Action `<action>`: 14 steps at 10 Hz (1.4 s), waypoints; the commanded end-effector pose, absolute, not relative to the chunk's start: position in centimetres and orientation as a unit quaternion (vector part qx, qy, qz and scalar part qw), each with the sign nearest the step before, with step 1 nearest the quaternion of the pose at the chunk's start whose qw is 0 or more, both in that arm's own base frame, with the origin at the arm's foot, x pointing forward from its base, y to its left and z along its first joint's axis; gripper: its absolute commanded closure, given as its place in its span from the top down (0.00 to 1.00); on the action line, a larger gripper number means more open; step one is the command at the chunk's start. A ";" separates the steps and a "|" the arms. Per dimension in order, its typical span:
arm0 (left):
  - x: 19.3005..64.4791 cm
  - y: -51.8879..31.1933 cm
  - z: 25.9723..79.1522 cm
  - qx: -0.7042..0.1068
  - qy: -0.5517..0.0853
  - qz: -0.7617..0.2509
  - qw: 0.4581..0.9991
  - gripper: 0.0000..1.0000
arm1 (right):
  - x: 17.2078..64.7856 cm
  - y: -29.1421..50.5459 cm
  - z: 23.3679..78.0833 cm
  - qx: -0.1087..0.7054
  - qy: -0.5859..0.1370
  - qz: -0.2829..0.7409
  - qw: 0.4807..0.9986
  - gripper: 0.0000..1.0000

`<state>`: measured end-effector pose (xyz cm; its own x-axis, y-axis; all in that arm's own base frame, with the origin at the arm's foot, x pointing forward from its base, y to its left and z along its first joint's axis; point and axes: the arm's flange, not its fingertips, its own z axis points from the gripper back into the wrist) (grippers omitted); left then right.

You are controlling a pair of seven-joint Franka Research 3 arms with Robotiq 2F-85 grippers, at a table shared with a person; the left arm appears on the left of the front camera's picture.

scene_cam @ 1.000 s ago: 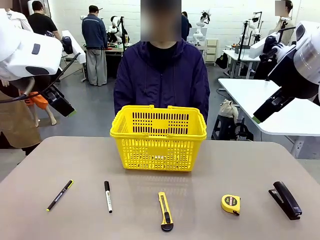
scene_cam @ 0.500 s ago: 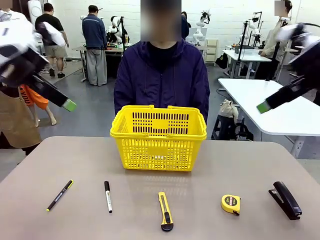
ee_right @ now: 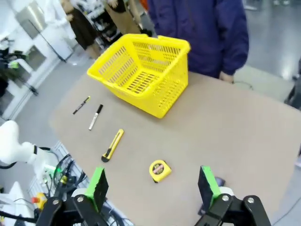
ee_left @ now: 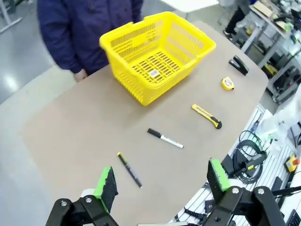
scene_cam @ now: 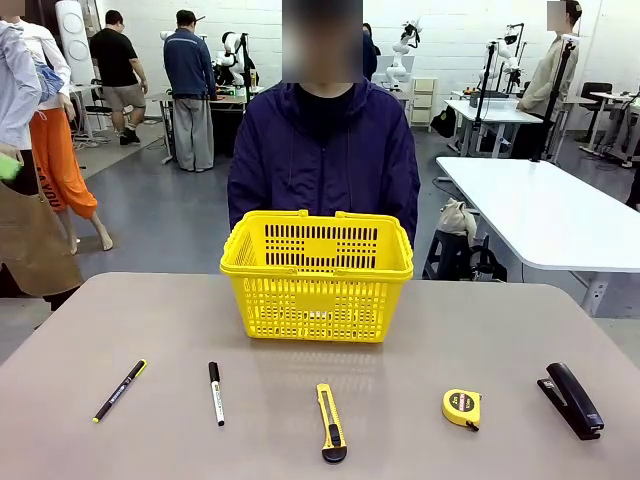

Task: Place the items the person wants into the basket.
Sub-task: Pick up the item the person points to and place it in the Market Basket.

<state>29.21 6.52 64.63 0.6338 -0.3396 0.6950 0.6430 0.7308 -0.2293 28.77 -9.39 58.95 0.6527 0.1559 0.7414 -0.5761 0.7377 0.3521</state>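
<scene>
Basket stood mid far edge of table, before person. Pen lay by near-left corner; tape measure and stapler by near-right corner. Left gripper and right gripper gaped empty, well above: pen framed between left fingers, tape measure between right fingers.
</scene>
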 end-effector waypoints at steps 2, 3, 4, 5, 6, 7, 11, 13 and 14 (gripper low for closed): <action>25.7 11.2 65.3 -0.186 -0.316 -0.259 0.894 1.00 | 24.6 -12.4 60.6 0.286 -0.366 0.202 0.862 1.00; 24.6 12.5 65.5 -0.184 -0.322 -0.244 0.896 1.00 | 23.0 -13.4 61.4 0.288 -0.378 0.203 0.856 1.00; 23.7 13.8 65.4 -0.185 -0.327 -0.229 0.898 1.00 | 21.6 -14.3 62.0 0.286 -0.389 0.199 0.853 1.00; 23.1 14.9 65.2 -0.187 -0.332 -0.214 0.900 1.00 | 20.4 -15.1 62.5 0.281 -0.406 0.187 0.849 1.00; 22.5 16.0 64.9 -0.189 -0.334 -0.198 0.902 1.00 | 19.3 -15.7 63.2 0.273 -0.436 0.171 0.840 1.00; 22.5 16.1 64.8 -0.190 -0.332 -0.202 0.901 1.00 | 19.4 -15.4 63.6 0.263 -0.449 0.167 0.837 1.00; 22.9 15.3 65.6 -0.192 -0.336 -0.200 0.900 1.00 | 18.9 -16.2 63.9 0.264 -0.427 0.170 0.848 1.00; 22.9 15.3 65.6 -0.192 -0.336 -0.200 0.900 1.00 | 18.9 -16.2 63.9 0.264 -0.427 0.170 0.848 1.00; 22.9 15.3 65.6 -0.192 -0.336 -0.200 0.900 1.00 | 18.9 -16.2 63.9 0.264 -0.427 0.170 0.848 1.00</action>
<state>22.79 15.35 65.57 0.6986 -0.2264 0.6788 0.4821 0.8499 -0.2128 18.94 -16.01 64.07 0.5722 0.0645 0.8176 -0.5111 0.8076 0.2940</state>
